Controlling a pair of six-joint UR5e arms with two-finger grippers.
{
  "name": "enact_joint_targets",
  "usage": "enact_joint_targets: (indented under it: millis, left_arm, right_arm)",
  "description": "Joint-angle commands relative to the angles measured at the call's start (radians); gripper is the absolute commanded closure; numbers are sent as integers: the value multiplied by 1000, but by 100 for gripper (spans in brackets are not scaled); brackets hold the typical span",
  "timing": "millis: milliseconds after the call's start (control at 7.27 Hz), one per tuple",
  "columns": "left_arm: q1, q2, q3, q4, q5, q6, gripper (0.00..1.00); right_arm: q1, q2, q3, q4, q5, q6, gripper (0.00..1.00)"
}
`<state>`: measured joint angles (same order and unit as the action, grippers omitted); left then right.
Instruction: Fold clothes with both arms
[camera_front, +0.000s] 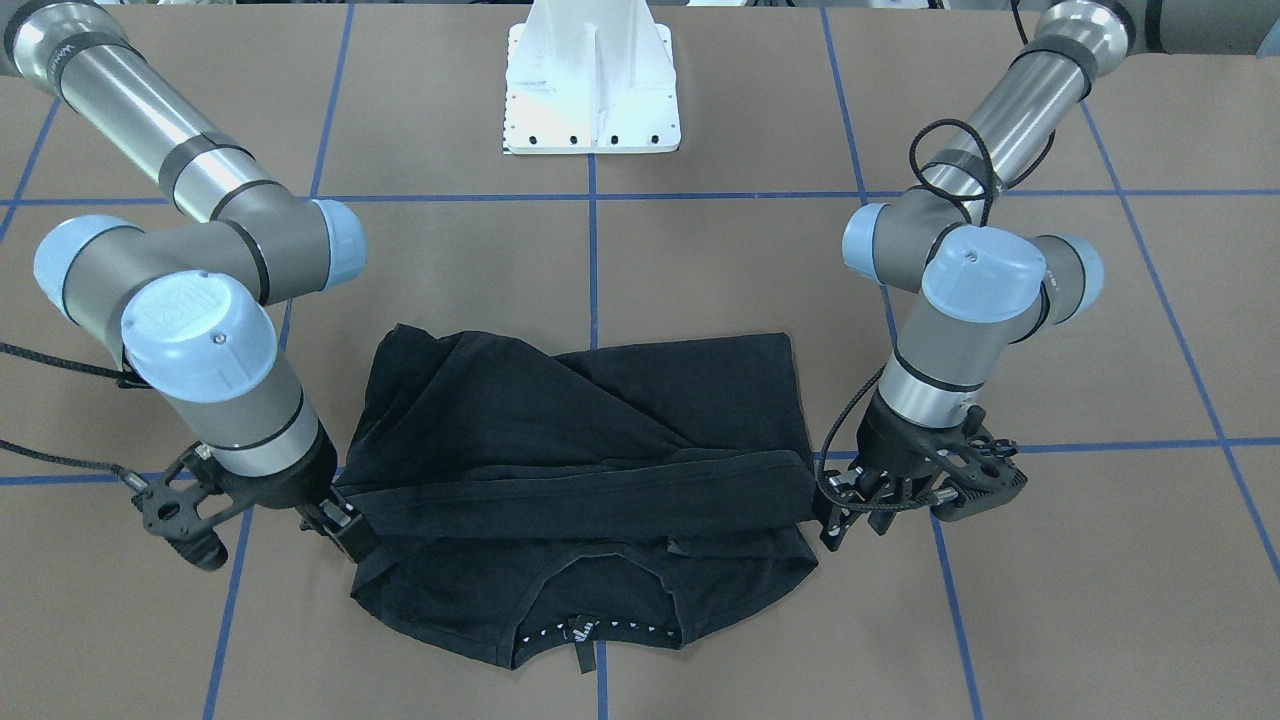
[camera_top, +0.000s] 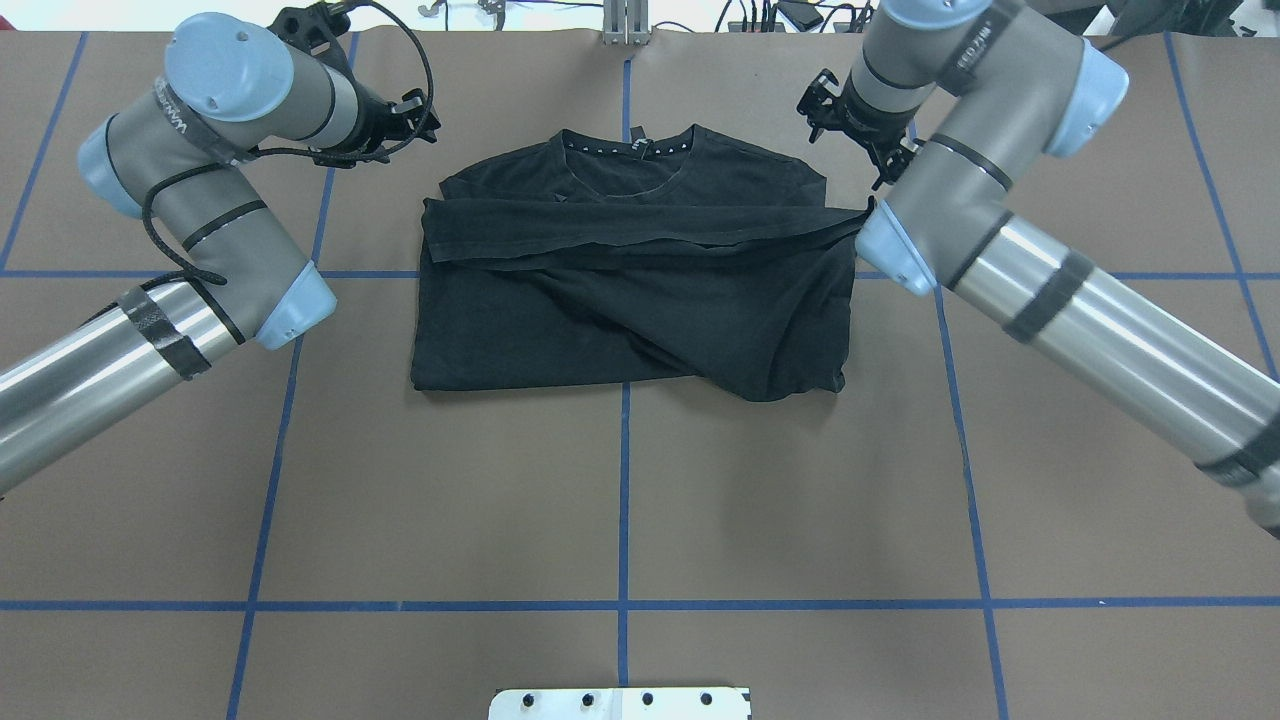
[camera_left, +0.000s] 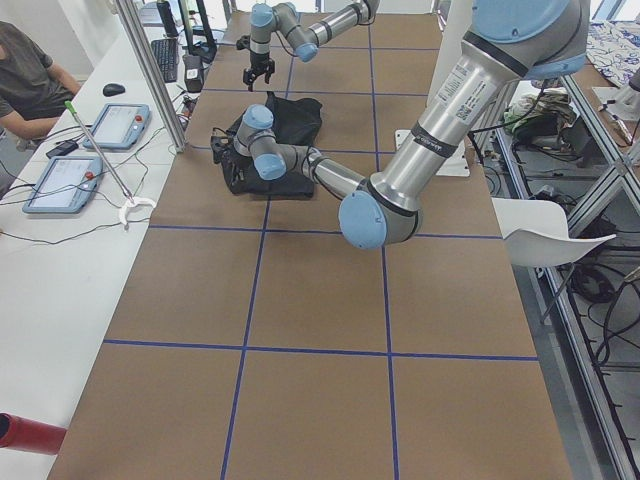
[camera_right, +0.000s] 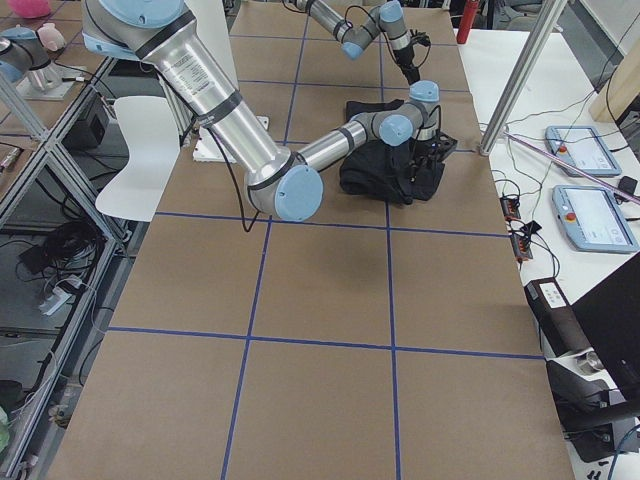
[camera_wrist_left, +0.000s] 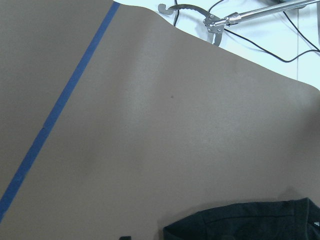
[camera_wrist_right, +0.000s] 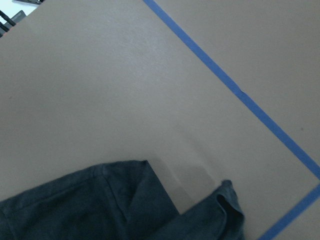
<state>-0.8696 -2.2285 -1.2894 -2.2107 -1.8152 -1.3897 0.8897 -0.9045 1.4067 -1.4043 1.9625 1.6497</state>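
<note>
Black T-shirt (camera_front: 600, 420) is laid partly folded on the brown tabletop (camera_front: 700, 280), a hem band (camera_front: 580, 495) lying across it near the collar (camera_front: 600, 628). Spread wide, the left tool (camera_front: 908, 508) and right tool (camera_front: 272, 530) are seen at the band's ends.

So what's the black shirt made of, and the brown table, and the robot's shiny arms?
The shirt looks like soft, matte knit cloth, maybe cotton: it creases and flops. The table top looks like dull brown paper or card, with no shine; which one is unclear. The left arm and right arm look like brushed metal tubes, showing bright light streaks.
</note>
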Motion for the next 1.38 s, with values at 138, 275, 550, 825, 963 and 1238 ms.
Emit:
enact_joint_targets:
  millis: [138,275,550,825,963,1238]
  left_arm:
    - [-2,10,-47,2,3,0,32]
    - [-2,10,-51,3,5,-2,31]
    - [-2,12,-56,5,8,-3,31]
    - [-2,12,-57,6,10,-5,31]
    - [-2,12,-59,6,10,-8,31]
    - [0,12,-57,6,10,-8,31]
  right_arm:
    - [-133,-307,415,2,-57,241,0]
    - [-222,-309,429,2,-168,312,0]
    - [-334,-320,428,4,-273,358,0]
    - [-357,-347,445,2,-300,349,2]
    - [-380,-391,486,2,-298,349,4]
    - [-411,-413,520,2,-298,349,28]
